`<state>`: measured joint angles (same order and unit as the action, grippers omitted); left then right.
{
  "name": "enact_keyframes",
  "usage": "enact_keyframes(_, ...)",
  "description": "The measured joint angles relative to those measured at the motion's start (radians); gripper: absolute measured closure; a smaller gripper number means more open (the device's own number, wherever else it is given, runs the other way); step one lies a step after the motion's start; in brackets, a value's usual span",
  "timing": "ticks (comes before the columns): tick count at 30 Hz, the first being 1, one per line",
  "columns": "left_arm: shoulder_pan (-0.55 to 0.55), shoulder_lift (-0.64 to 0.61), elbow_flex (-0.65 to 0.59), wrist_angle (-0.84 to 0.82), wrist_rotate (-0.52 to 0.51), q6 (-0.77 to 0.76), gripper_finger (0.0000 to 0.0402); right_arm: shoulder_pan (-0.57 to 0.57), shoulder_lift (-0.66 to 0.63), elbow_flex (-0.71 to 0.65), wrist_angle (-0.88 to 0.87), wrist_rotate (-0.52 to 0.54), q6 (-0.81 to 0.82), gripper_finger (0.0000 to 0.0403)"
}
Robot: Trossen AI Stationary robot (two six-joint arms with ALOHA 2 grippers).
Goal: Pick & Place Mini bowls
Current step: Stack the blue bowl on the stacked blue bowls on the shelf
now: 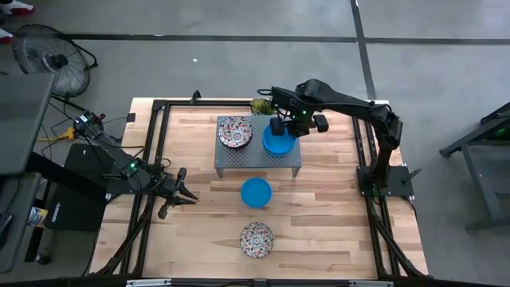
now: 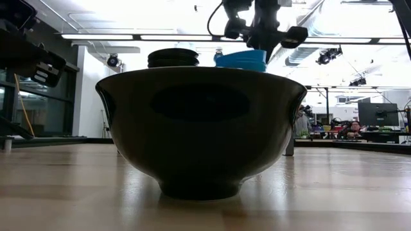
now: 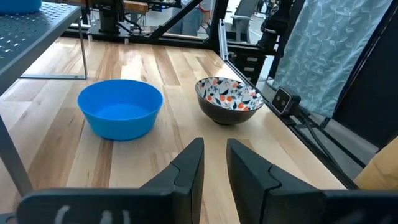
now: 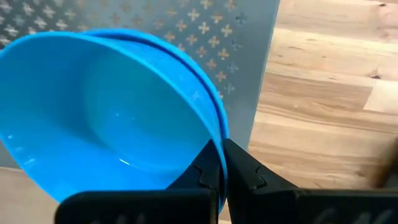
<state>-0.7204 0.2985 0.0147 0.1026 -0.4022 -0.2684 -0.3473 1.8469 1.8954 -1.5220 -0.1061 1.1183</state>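
Fingers of your right gripper (image 4: 222, 167) are pinched on the rim of a blue bowl (image 4: 112, 118), one inside the wall and one outside, holding it tilted over the grey perforated stand (image 1: 239, 155), above a second blue bowl. Your left gripper (image 1: 182, 194) waits at the table's left side, fingers slightly parted, holding nothing. On the stand sits a floral stack (image 1: 235, 131). On the table, count one blue bowl (image 1: 256, 192) and one floral bowl (image 1: 256, 239), well apart.
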Motion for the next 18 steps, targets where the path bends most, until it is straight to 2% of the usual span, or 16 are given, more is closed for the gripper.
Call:
enact_keyframes(15,0.0,0.0,0.0,0.0,0.0,-0.002,0.0335,0.0,-0.014,-0.036,0.072,0.031,-0.049,0.0402)
enact_keyframes(18,0.0,0.0,0.0,0.0,0.0,-0.005,0.0335,-0.001,-0.027,-0.036,0.069,0.05,-0.052,0.0392)
